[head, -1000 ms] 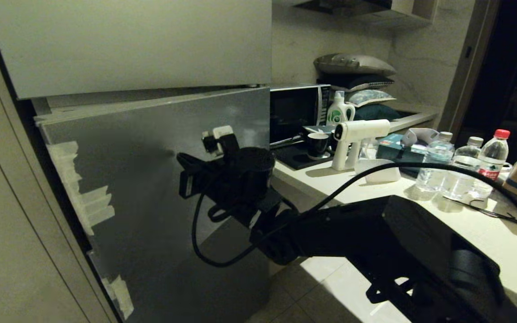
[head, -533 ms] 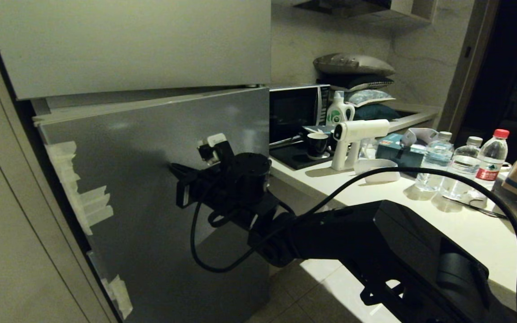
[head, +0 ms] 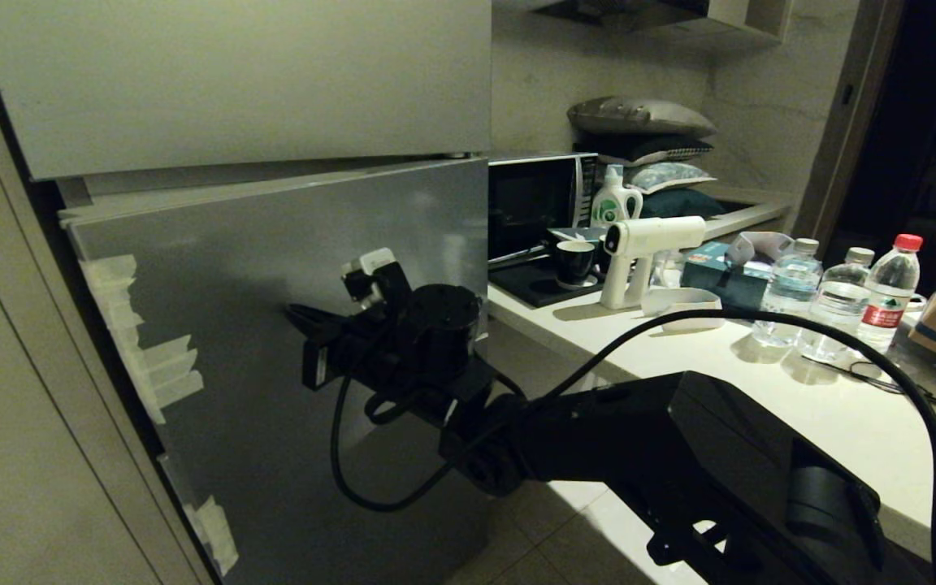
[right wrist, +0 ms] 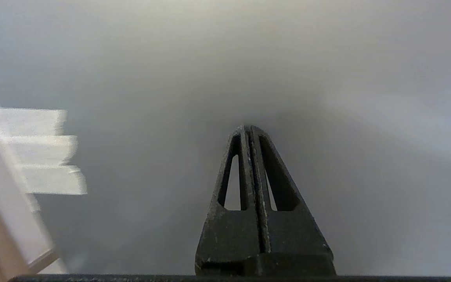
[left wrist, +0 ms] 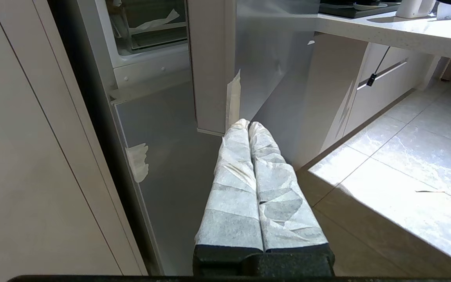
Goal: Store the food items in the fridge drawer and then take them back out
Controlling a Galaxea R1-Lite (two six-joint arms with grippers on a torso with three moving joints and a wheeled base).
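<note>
The right gripper (right wrist: 249, 131) has its jaws pressed together with nothing between them, and its tip sits against — or just short of — the brushed grey front of the fridge door (head: 273, 268); I cannot tell whether it actually touches. In the head view the door front fills the picture from about 9 o'clock to the centre, standing slightly ajar, its long axis running side to side, with the white tape scraps (head: 155, 370) down its 9 o'clock edge. The panel lies straight ahead of the jaws, so the coming move looks like a flat push on the front rather than a grab. The right arm is plainly the nearer one. The left gripper (left wrist: 249, 126) hangs low with its wrapped jaws closed and empty, pointing towards the door's taped edge. The food items are not visible — neither on the surface (head: 760, 382) at 3 o'clock nor elsewhere.
</note>
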